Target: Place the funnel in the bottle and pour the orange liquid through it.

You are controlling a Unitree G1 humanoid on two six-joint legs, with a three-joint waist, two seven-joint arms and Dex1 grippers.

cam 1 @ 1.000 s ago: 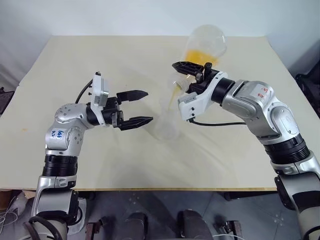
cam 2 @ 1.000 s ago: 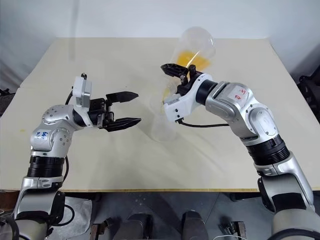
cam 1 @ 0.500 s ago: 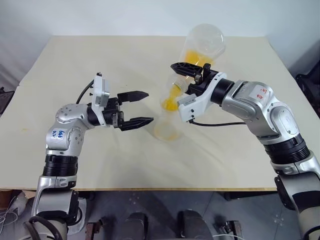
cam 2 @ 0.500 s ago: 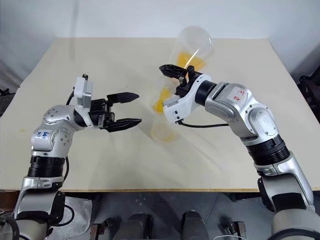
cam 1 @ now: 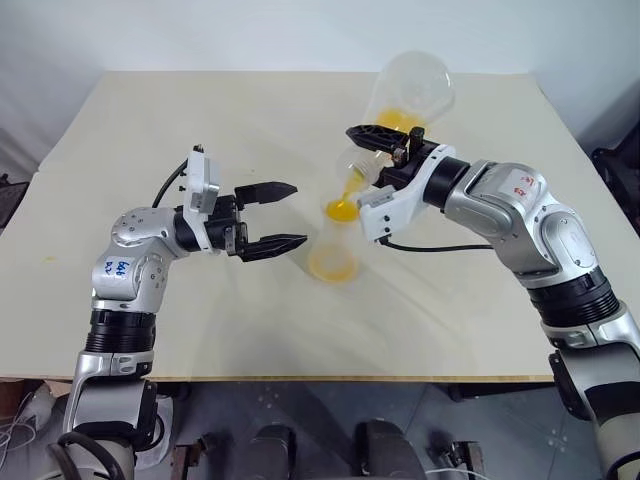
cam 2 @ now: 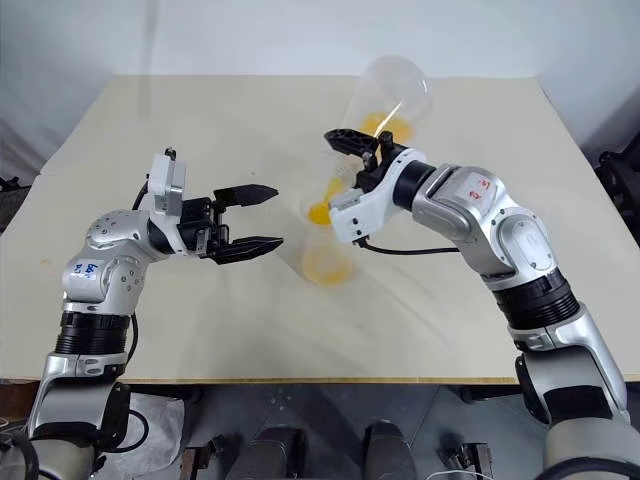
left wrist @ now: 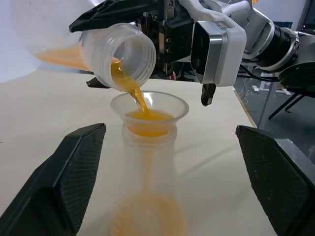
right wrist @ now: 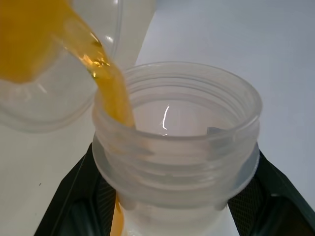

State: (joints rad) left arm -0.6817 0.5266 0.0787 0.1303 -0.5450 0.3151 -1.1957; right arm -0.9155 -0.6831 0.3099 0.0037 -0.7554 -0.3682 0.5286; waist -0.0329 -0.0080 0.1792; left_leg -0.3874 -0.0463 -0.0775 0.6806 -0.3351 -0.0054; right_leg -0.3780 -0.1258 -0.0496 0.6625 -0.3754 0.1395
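Observation:
The clear bottle (cam 1: 333,255) stands upright on the table with the small funnel (left wrist: 149,110) seated in its neck. My right gripper (cam 1: 372,152) is shut on the neck of a long-necked clear flask (cam 1: 410,88), holding it tilted mouth-down over the funnel. Orange liquid (left wrist: 132,91) streams from the flask's mouth into the funnel. More of it pools in the bottle's base (cam 1: 328,265), and some is left in the flask's belly. My left gripper (cam 1: 298,212) hovers open just left of the bottle, touching nothing.
The beige table (cam 1: 180,120) spreads wide behind and to the left of the bottle. Its front edge (cam 1: 300,378) runs below both arms. My two arms flank the bottle closely on either side.
Orange liquid now lies in the bottle's base and fills the funnel, and the held flask holds less. Neither arm has moved.

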